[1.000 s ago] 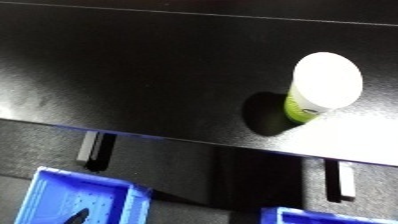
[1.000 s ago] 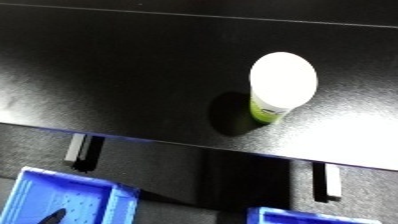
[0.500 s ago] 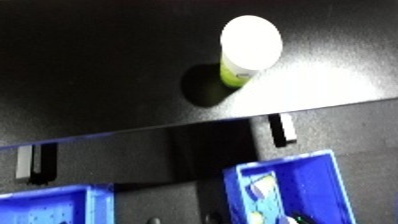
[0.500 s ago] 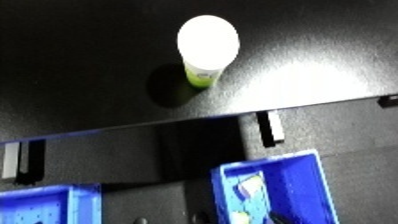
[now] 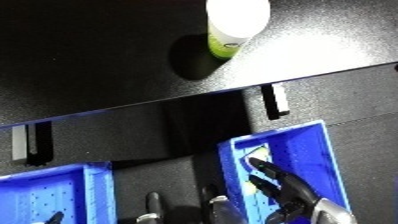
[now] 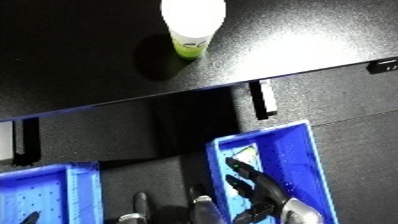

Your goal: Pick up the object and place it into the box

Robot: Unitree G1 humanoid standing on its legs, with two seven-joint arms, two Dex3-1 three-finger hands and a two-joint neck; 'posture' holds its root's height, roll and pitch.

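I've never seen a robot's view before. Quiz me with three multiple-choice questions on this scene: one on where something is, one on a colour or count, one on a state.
1. Where is the bottle?
A. on the black table
B. inside a blue bin
C. in the right hand

2. How many blue bins show?
A. one
B. two
C. four

3. How is the right hand?
A. curled round the bottle
B. fingers relaxed, holding nothing
C. pressing on the table

Answers:
1. A, it stands upright on the table.
2. B, the left bin and the right bin.
3. B, its fingers spread over the right bin, empty.
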